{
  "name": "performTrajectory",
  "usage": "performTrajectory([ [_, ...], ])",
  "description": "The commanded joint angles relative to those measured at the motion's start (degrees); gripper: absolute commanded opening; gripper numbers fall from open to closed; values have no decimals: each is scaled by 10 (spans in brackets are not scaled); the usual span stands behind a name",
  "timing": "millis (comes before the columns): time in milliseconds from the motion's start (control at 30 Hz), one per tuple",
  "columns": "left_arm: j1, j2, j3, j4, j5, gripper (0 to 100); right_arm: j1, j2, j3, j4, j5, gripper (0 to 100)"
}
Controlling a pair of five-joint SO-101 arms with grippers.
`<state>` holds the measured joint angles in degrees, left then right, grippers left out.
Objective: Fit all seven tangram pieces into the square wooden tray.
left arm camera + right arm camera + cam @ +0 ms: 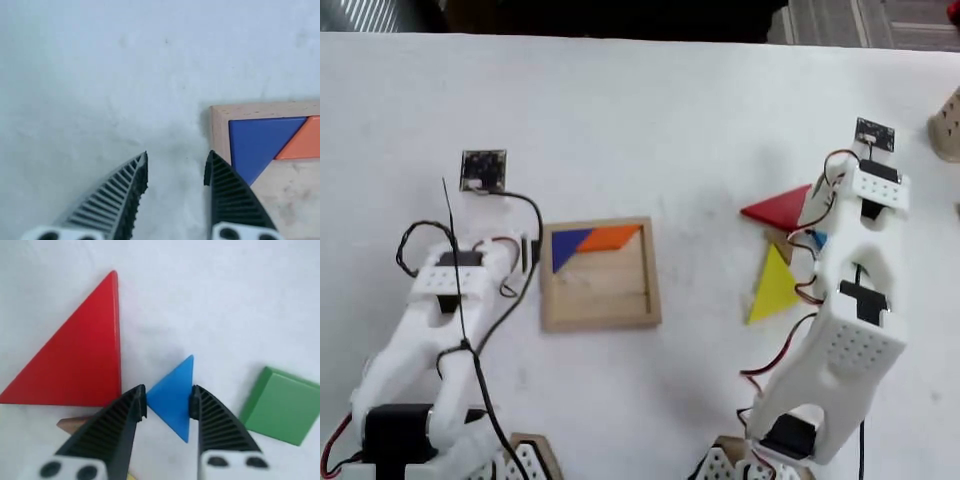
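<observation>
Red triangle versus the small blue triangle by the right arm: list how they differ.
The red triangle is far larger than the blue triangle. The blue triangle sits between the fingers of the right gripper; the red triangle lies beside them, outside. Both lie flat on the white table.
</observation>
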<state>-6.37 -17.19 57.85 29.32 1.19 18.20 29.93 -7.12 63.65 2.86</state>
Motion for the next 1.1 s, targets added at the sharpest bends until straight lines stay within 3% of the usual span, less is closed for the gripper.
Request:
performTrajectory([
  [0, 5, -2, -28, 6, -5, 196, 2, -60, -9, 19, 3, 98],
  [533, 2, -3, -28, 6, -5, 196, -76, -154, -10, 153, 7, 98],
  [833, -39, -7, -32, 6, -1, 196, -196, -214, -9, 244, 4, 98],
  [1067, -51, -7, -34, 7, -1, 196, -343, -220, 53, 253, 41, 98],
])
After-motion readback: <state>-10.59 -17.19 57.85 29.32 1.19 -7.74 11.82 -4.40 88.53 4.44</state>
